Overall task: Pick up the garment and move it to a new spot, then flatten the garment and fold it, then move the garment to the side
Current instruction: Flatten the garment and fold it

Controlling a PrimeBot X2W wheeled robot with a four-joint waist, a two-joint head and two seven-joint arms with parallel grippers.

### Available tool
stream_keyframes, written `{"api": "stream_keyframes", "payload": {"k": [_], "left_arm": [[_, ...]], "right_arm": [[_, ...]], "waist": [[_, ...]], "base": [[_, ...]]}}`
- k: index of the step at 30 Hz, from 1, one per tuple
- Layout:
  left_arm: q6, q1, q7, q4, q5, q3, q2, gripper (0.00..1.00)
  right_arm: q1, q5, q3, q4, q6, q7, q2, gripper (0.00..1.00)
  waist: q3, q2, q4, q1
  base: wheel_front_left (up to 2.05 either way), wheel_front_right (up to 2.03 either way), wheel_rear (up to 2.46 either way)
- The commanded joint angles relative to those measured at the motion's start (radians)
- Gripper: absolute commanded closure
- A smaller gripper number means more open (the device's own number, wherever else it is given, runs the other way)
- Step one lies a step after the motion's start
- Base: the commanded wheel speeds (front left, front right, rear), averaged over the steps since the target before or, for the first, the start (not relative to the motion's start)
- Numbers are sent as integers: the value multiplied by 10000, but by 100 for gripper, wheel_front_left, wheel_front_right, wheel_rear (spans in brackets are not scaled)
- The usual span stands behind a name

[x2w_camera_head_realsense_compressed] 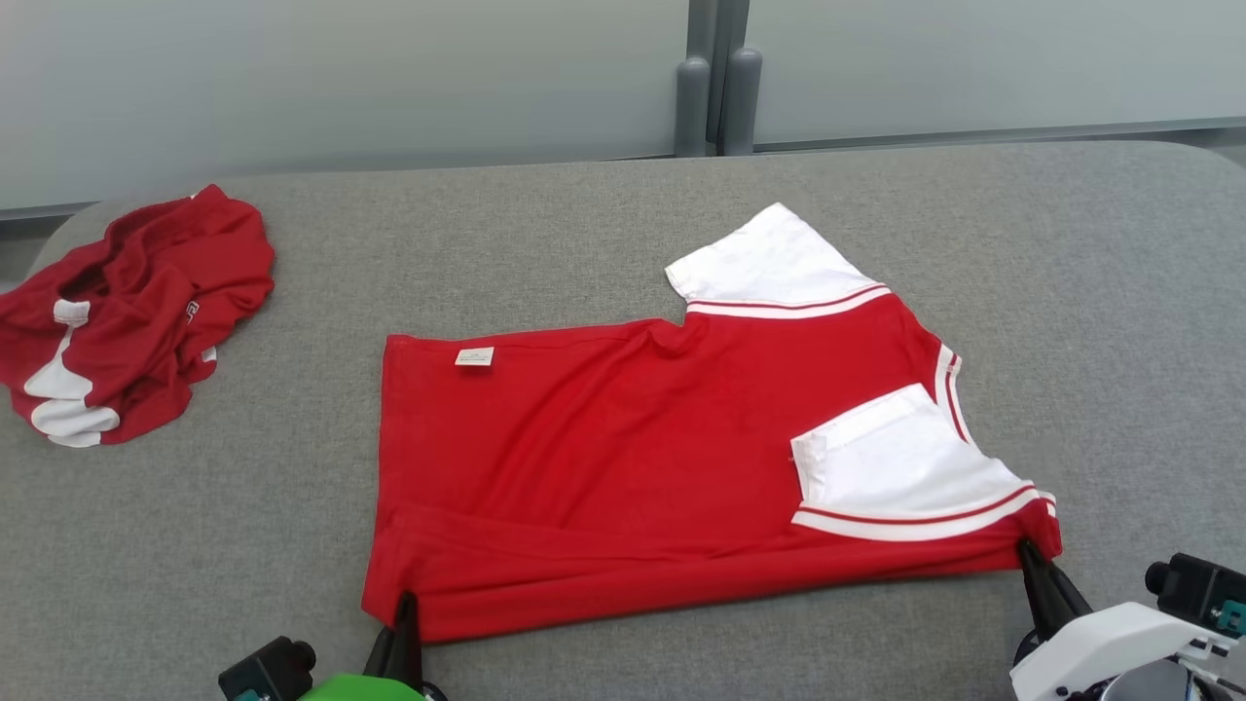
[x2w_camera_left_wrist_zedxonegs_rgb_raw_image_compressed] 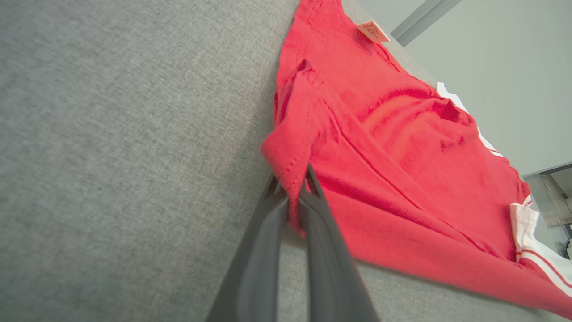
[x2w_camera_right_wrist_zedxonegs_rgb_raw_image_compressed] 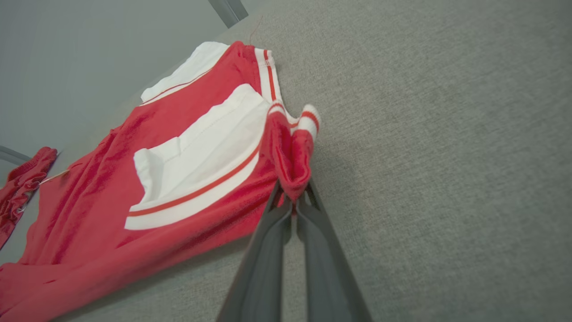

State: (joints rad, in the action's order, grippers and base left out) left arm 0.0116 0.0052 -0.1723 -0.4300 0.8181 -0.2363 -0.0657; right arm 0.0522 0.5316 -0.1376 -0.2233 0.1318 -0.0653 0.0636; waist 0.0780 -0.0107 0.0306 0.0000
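Your left gripper (x2w_camera_head_realsense_compressed: 404, 608) is pinching the red garment (x2w_camera_head_realsense_compressed: 623, 458) at seven o'clock — your right gripper (x2w_camera_head_realsense_compressed: 1027, 555) is clenching its shoulder corner at four o'clock, cloth lying spread across the grey table (x2w_camera_head_realsense_compressed: 1119, 292).

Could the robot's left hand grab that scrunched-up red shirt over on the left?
Not yet, probably: nothing blocks the way to the scrunched-up shirt, but the left hand is shut on a corner of the flat shirt.

Red garment (x2w_camera_head_realsense_compressed: 623, 467), white striped sleeves (x2w_camera_head_realsense_compressed: 905, 467)
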Motion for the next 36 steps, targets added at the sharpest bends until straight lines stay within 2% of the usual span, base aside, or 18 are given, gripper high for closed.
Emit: {"api": "stream_keyframes", "payload": {"k": [1,8,9,10,11,12,18,24,30,36], "left_arm": [[100,162,7,7,87,64,-122,100],[250,246,97,-241,45,-37,-131,100],[256,217,119,-287,-15,-78,-160,85],[250,182,117,-312,-27,-98,-173,62],[255,165,110,-345,-28,-103,-174,34],[252,155,116,-368,-34,-118,-187,0],[543,349,195,-234,-113,88,-694,0],[864,-253,302,450,-480,282,-1420,0],[914,-1207,813,780,-709,224,-1967,0],[772,-2821,1691,228,-1193,-215,-2489,0]], "right_arm": [[127,-42,-114,55,-20,-13,30,100],[373,3,43,-384,-20,190,-93,100],[352,48,61,-489,-20,259,-94,83],[322,119,99,-584,-20,302,-97,57],[291,163,102,-667,-20,402,-97,8],[264,196,120,-743,-20,455,-94,0],[316,9,-99,-891,-13,689,-110,0],[232,-342,-613,-266,-10,687,-111,0],[19,-660,-553,694,-10,251,-63,0],[-361,-664,57,1918,-10,-428,359,0]], "waist": [[23,107,-37,0],[31,107,-168,0],[24,107,-193,0],[22,107,-212,0],[13,107,-233,0],[8,107,-258,0],[-20,107,-557,0],[2,107,-743,0],[152,107,-884,0],[613,107,-1214,0]], "base": [[0,0,0],[0,0,0],[0,0,0],[0,0,0],[0,0,0],[0,0,0],[0,0,0],[0,0,0],[0,0,0],[0,0,0]]}}
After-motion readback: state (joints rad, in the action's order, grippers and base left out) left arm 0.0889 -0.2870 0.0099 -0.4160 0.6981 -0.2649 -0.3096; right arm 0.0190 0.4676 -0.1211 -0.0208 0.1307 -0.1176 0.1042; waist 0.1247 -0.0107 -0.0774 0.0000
